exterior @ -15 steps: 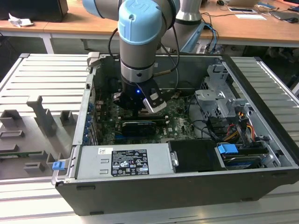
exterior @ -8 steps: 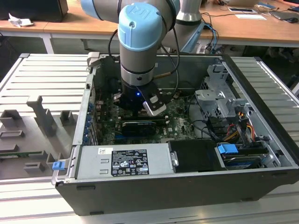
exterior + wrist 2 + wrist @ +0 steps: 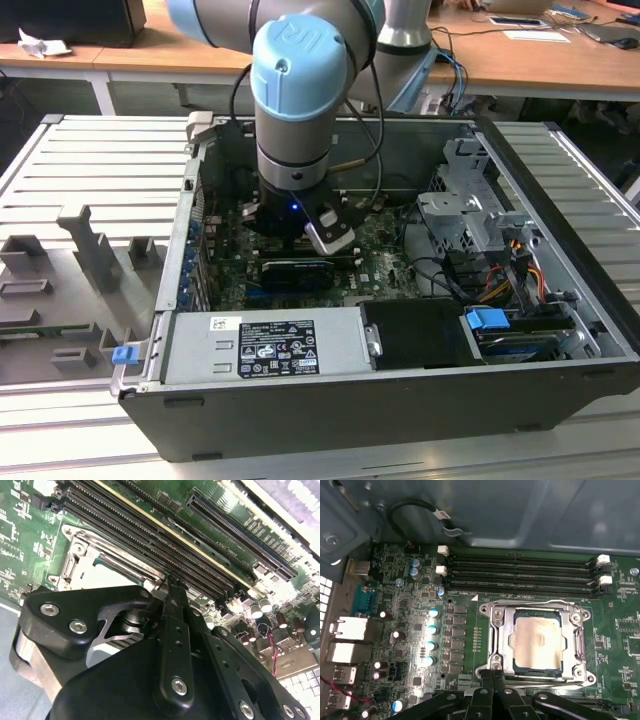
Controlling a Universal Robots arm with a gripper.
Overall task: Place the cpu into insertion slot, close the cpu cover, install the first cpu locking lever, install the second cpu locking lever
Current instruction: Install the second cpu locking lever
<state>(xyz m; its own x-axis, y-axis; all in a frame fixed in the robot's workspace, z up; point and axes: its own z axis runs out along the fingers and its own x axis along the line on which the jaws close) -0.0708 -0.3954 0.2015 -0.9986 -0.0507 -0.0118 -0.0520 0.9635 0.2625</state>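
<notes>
In the first wrist view the cpu, pale silver-beige, lies in the insertion slot on the green board. The silvery cpu cover lies flat around it. One wire locking lever runs along the slot's memory side. The other lever runs along the opposite edge. My gripper is shut, its black fingertips at that edge near a corner of the slot. In the second wrist view the gripper points down beside the slot. The arm reaches down into the open computer case.
Long black memory slots lie just beyond the socket, with the grey case wall and a black cable loop behind. Capacitors stand beside it. The exterior view shows a graphics card, power supply and drive cage.
</notes>
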